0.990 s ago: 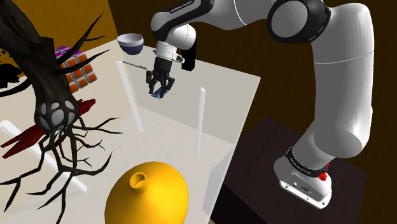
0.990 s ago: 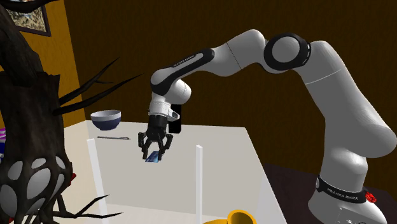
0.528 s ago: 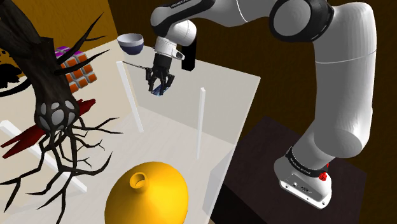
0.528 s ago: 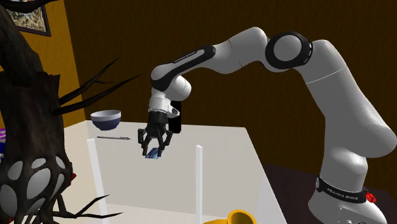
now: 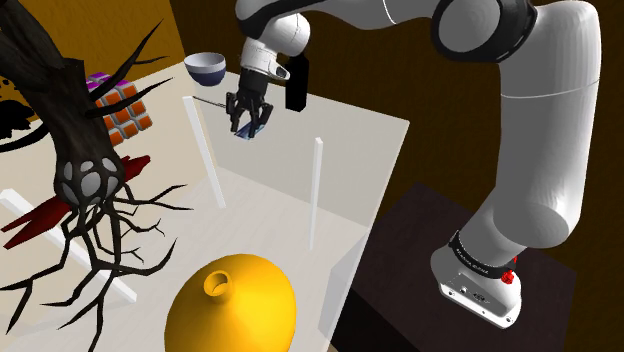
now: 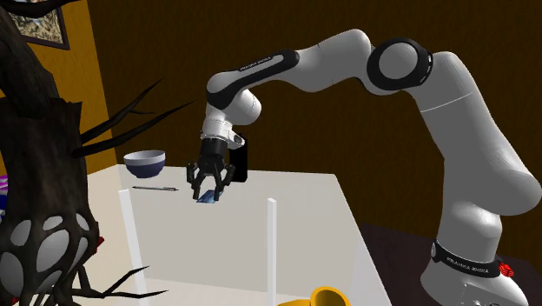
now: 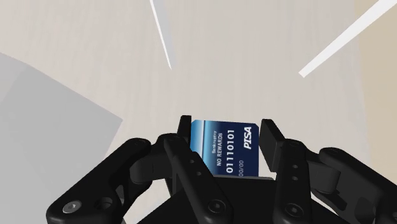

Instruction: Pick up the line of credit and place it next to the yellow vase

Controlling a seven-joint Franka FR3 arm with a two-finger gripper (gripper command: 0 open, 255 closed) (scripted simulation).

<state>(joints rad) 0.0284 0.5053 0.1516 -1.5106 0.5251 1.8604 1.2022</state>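
We pinch the blue credit card between our gripper's narrowed jaws, clear above the table's far edge, ready to carry it towards the yellow vase.

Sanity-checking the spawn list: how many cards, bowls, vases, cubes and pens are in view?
Card: 1, held in the tool
Bowl: 1
Vase: 1
Cube: 1
Pen: 1
Total: 5
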